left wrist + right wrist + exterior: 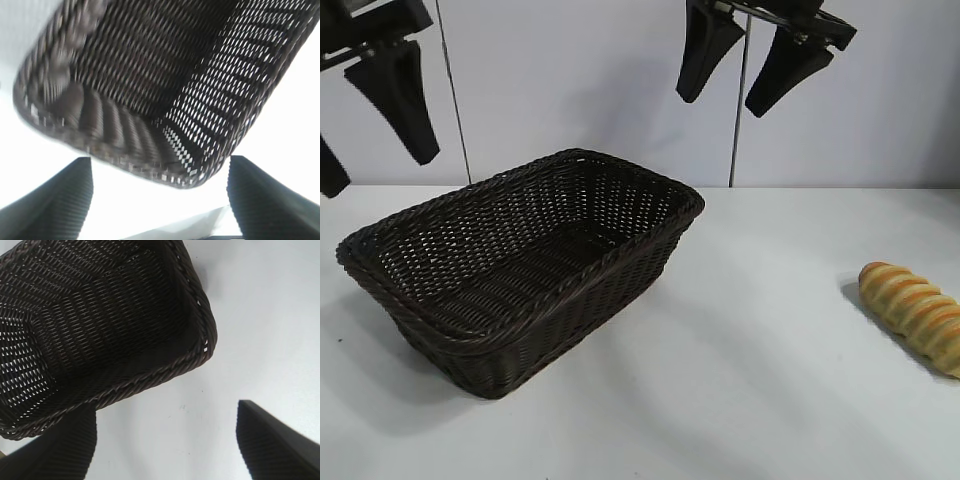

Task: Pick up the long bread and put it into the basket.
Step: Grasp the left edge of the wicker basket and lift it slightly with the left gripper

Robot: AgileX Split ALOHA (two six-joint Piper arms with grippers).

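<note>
Table (740,400): white surface, seen nearest the exterior camera; all items are borne on it.

Basket (520,260): dark-brown wicker, braided rim, interior bare. It is placed below and between the two grippers, and is seen in both wrist views (165,90) (100,320).

Long bread (915,312): golden loaf with browner ridges, laid flat on the table, well apart from the basket, low and off to the outer side of the right gripper.

Right gripper (750,62): held high above the basket's far corner, fingers spread wide, nothing held.

Left gripper (365,125): raised beyond the basket's opposite end, fingers (50,205) likewise parted and bare.
</note>
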